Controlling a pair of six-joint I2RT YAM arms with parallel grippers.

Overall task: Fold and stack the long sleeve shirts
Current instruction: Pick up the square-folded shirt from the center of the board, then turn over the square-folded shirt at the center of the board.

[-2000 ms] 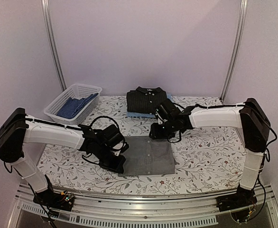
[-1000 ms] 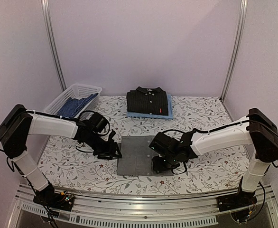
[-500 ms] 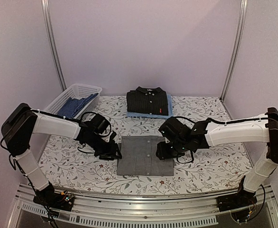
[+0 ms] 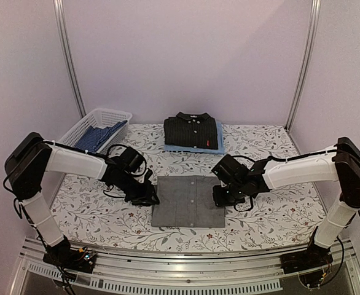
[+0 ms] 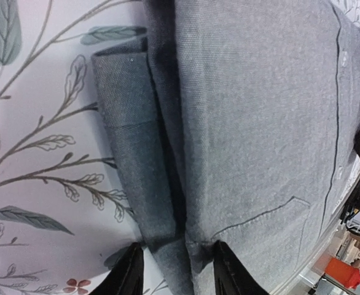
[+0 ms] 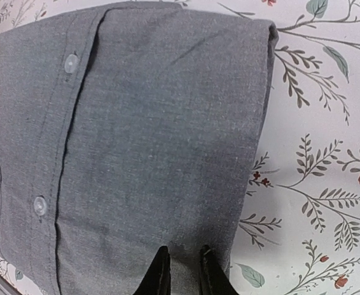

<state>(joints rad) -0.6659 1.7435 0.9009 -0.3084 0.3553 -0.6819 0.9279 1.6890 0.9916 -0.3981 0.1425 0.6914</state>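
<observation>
The mid-grey shirt [image 4: 188, 201] lies folded flat at the table's middle, buttons up. It fills the left wrist view [image 5: 260, 123] and the right wrist view [image 6: 155, 135]. My left gripper [image 4: 148, 198] is at its left edge, open, its fingers straddling the folded edge [image 5: 179, 273]. My right gripper [image 4: 222, 196] is at its right edge, jaws nearly together with no cloth between them [image 6: 185, 276]. The black shirt [image 4: 191, 131] lies folded on the light blue shirt [image 4: 219, 137] at the back.
A white lattice basket [image 4: 75, 132] with blue striped cloth [image 4: 97, 136] stands at the back left. The table has a floral cover [image 4: 272, 209]. Metal posts rise at both back corners.
My right gripper has moved from the shirt's near right corner up to the middle of its right edge. My left gripper has stayed at the left edge.
</observation>
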